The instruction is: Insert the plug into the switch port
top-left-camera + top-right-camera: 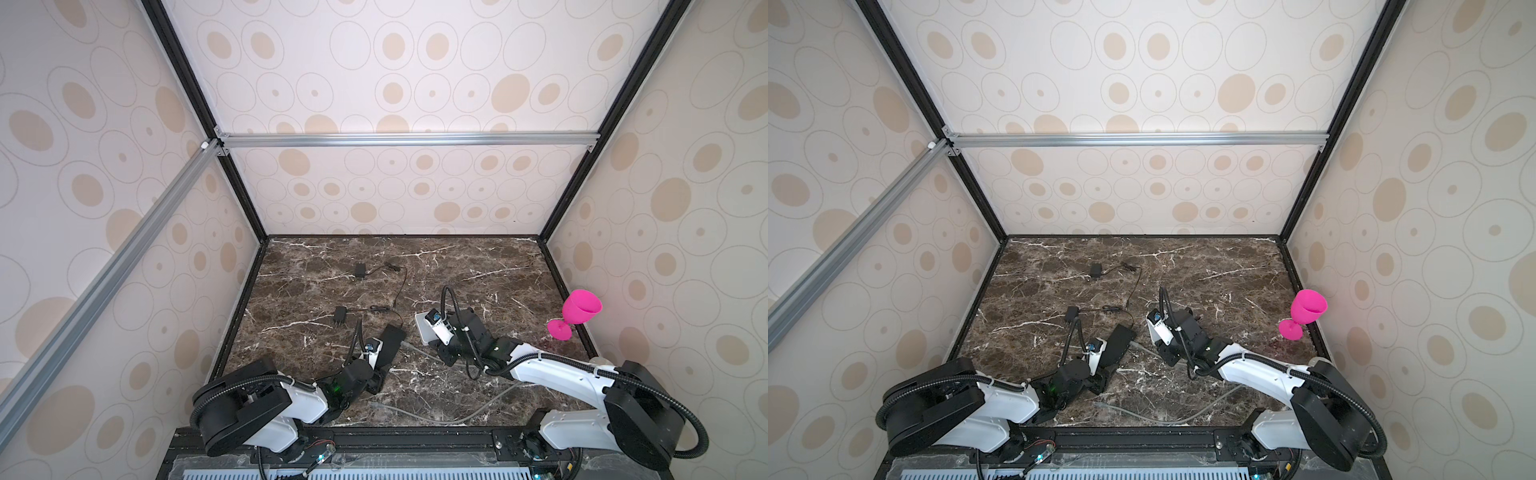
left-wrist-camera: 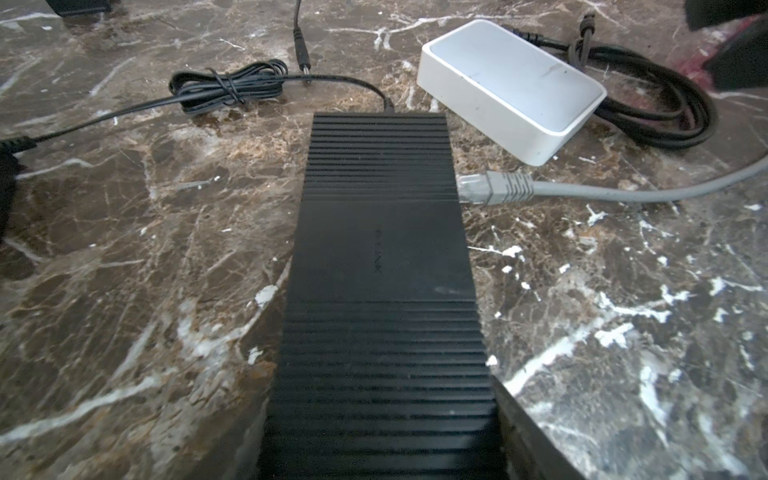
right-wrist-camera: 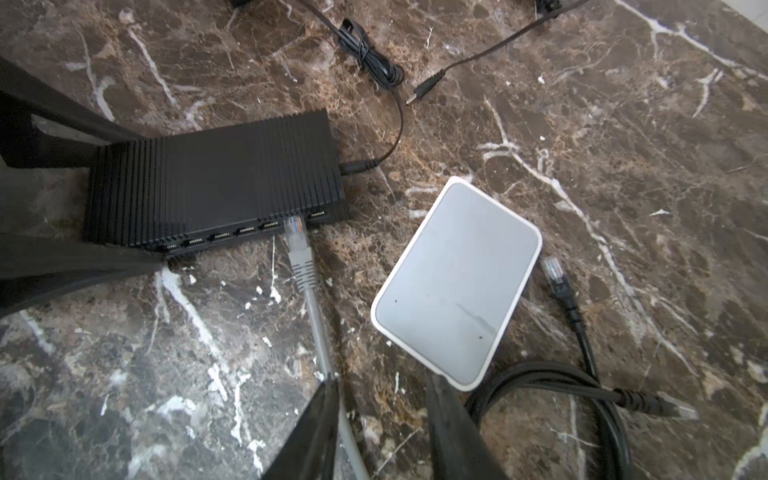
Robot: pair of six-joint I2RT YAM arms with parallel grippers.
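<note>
The black ribbed switch (image 2: 382,249) lies on the marble, its row of ports (image 3: 245,231) facing the right arm. My left gripper (image 2: 382,415) is shut on the switch's near end, one finger on each side. The grey plug (image 3: 298,241) points at a port close to the power-cord end, clear tip at the port's mouth; how deep it sits I cannot tell. In the left wrist view the plug (image 2: 494,188) touches the switch's side. My right gripper (image 3: 382,380) stands open behind the plug, and the grey cable (image 3: 320,345) runs along one finger, not pinched.
A white box (image 3: 453,286) lies beside the switch, with a black network cable (image 3: 561,286) coiled behind it. A loose barrel plug (image 3: 424,91) and a bundled power cord (image 2: 228,87) lie further back. Two black adapters (image 1: 360,270) (image 1: 340,314) sit mid-table. A pink goblet (image 1: 579,309) leans at the right wall.
</note>
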